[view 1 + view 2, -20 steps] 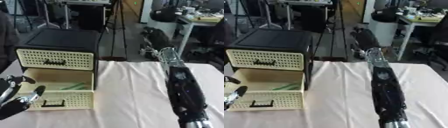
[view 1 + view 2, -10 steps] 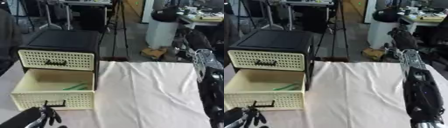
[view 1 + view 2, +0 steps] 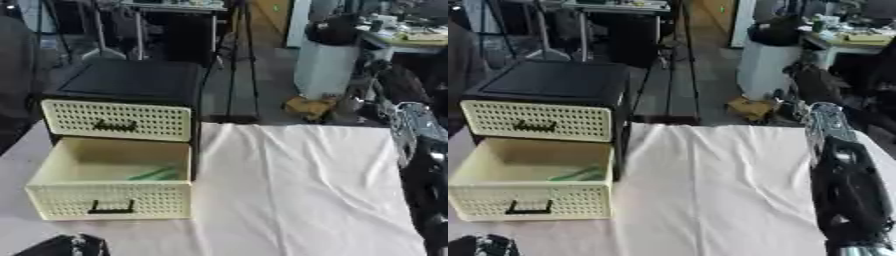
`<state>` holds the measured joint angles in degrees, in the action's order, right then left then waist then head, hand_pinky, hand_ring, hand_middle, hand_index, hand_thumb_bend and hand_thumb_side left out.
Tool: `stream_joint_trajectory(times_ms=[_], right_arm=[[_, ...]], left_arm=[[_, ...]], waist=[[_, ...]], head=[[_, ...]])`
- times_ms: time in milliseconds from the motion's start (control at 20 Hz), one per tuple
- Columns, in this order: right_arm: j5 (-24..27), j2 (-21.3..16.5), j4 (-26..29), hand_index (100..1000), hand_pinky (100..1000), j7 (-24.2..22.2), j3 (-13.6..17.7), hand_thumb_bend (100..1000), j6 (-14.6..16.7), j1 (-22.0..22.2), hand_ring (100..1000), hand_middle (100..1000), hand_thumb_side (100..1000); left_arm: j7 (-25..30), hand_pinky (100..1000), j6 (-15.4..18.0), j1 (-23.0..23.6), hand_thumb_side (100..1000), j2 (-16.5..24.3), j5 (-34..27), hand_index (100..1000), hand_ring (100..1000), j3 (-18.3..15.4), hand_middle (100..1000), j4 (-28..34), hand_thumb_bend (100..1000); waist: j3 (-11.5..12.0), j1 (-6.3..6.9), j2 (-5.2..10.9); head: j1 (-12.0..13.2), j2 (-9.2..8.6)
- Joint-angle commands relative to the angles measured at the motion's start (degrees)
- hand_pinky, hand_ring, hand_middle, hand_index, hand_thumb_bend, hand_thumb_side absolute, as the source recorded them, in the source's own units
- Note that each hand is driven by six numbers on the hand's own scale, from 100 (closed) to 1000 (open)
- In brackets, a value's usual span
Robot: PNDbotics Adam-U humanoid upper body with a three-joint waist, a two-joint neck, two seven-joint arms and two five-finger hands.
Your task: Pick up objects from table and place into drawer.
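Showing the open drawer (image 3: 109, 187) holding a green object (image 3: 156, 174); left robot hand (image 3: 74, 246), below the drawer, finger state indeterminate. Next reach should clear the drawer's front wall.

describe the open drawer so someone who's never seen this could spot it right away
On the left of the white-clothed table stands a small black cabinet with two cream perforated drawers. The open drawer is the lower one, pulled out toward the robot, with something green lying inside; the upper drawer is shut.
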<state>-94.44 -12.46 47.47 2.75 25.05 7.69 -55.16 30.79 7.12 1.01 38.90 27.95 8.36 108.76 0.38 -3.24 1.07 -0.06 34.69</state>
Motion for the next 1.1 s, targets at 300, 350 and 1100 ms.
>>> stream_joint_trajectory(times_ms=[300,350,1100], right_arm=[[0.75,-1.63,0.33,878,880,0.65,-0.29,100,0.03,-0.72,926,895,267],[0.79,-1.58,0.35,878,880,0.66,-0.3,100,0.04,-0.67,926,896,267],[1.46,-1.04,0.63,879,882,1.04,-0.56,100,0.42,0.04,926,895,271]], left_arm=[[7.42,469,-3.82,-5.64,1000,3.08,-8.54,761,622,-0.1,710,-3.5,360],[8.42,470,-4.14,-5.97,1000,3.27,-9.45,762,623,0.11,710,-3.61,360],[11.2,536,-6.08,-11.47,1000,-0.32,-4.82,799,676,3.83,756,-12.62,376]], waist=[[-0.7,0.37,0.34],[-0.76,0.4,0.33],[-1.58,0.23,0.37]], head=[[0.08,0.5],[0.1,0.57],[0.66,0.5]])
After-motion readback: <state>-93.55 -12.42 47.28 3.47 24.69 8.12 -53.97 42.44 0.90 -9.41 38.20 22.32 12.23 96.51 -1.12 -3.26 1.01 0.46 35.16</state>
